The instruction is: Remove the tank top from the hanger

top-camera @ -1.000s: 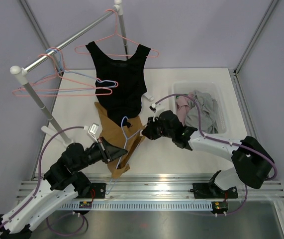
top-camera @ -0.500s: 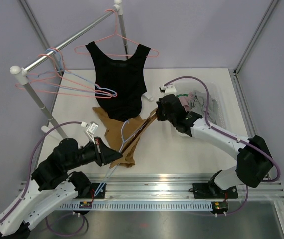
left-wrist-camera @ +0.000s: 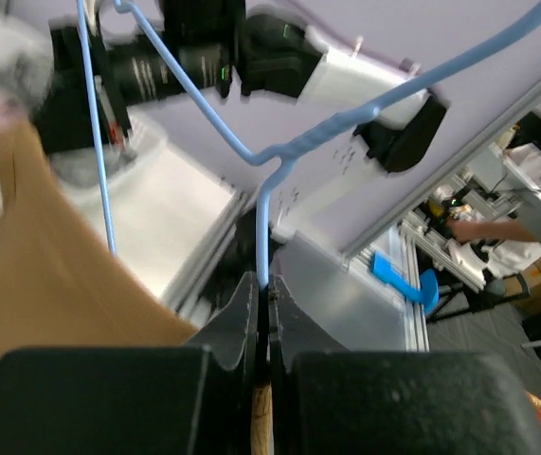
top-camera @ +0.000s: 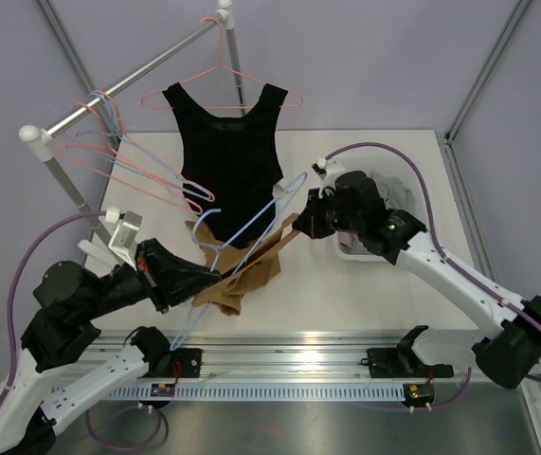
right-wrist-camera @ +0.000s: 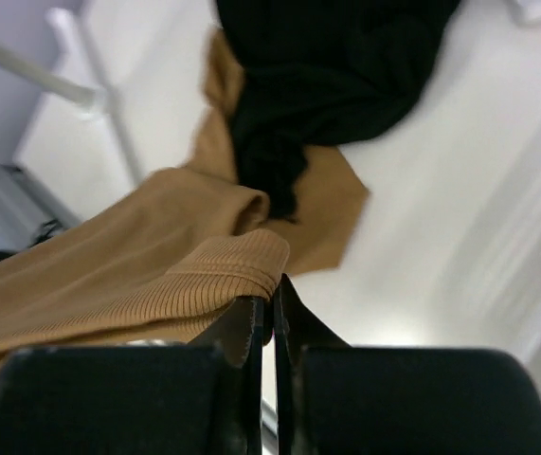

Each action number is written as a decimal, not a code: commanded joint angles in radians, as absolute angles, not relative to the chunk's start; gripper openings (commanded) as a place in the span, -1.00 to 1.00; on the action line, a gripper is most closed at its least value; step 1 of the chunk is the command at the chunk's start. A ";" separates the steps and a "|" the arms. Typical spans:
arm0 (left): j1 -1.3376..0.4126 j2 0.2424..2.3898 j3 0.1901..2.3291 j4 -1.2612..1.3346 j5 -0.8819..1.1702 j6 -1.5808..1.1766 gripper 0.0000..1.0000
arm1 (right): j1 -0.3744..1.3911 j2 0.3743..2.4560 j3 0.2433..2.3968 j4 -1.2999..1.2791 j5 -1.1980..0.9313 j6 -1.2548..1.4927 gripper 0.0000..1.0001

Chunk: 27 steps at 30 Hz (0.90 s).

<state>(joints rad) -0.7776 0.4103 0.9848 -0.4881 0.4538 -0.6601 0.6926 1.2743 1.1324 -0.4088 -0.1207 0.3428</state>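
Left pincer [top-camera: 204, 279], at the lower left of the top view, is clamped on the thin wire of the blue hanger [left-wrist-camera: 261, 227]. In the left wrist view its two fingers stand tight together around this wire, and the hanger rises from them straight up near the centre of the frame, then forks to the upper left and upper right. The brown tank top [top-camera: 249, 273] hangs bunched on the lower part of the hanger, lifted above the white counter [top-camera: 365, 294] and stretched toward the right side. The right pincer [top-camera: 310, 226], a little right of centre, is shut on the ribbed hem of this tank top [right-wrist-camera: 232, 261]; the right wrist view shows the cloth pinched between its fingers. So I judge that the step in hand is the pulling off: one arm holds the hanger and the other draws the cloth away from it. I cannot tell whether a strap is hooked over a hanger shoulder. The next move, I think, asks the right pincer to pull along the hanger arm and past its end while the left one holds firm, otherwise the strap may catch. Farther back, a black tank top [top-camera: 227, 161] hangs from the rail [top-camera: 133, 73] at the upper left.
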 commanded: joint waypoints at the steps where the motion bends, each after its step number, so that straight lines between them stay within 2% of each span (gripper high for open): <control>1: -0.782 0.475 1.049 -0.024 0.478 -0.617 -1.00 | 0.676 1.114 1.200 -0.388 -0.377 0.376 -1.00; 3: -0.782 0.552 1.071 0.076 0.448 -0.556 -1.00 | 0.675 1.074 1.230 -0.406 -0.442 0.382 -1.00; 7: -0.785 0.681 1.153 0.240 0.260 -0.450 -1.00 | 0.675 1.014 1.362 -0.599 -0.462 0.330 -1.00; 12: -0.822 0.894 1.290 0.301 0.135 -0.270 -1.00 | 0.678 1.008 1.397 -0.670 -0.612 0.311 -1.00; 16: -0.903 0.966 1.382 0.223 -0.113 -0.212 -1.00 | 0.678 1.019 1.399 -0.725 -0.460 0.310 -1.00; 22: -1.116 0.914 1.329 0.073 -0.457 -0.109 -1.00 | 0.712 1.051 1.307 -0.668 -0.373 0.351 -0.98; 24: -1.166 0.893 1.290 0.040 -0.562 -0.127 -1.00 | 0.759 1.068 1.275 -0.634 -0.290 0.365 -0.66; 26: -1.241 0.858 1.204 0.034 -0.737 -0.138 -1.00 | 0.784 1.089 1.218 -0.601 -0.267 0.382 -0.17; 27: -1.264 0.845 1.180 0.029 -0.796 -0.161 -1.00 | 0.788 1.095 1.201 -0.586 -0.261 0.388 0.56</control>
<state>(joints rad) -1.2045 0.8856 1.2419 0.0383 -0.4747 -0.1619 0.7609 1.0737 1.2449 -0.6689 -0.3431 0.3695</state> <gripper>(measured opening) 0.023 0.475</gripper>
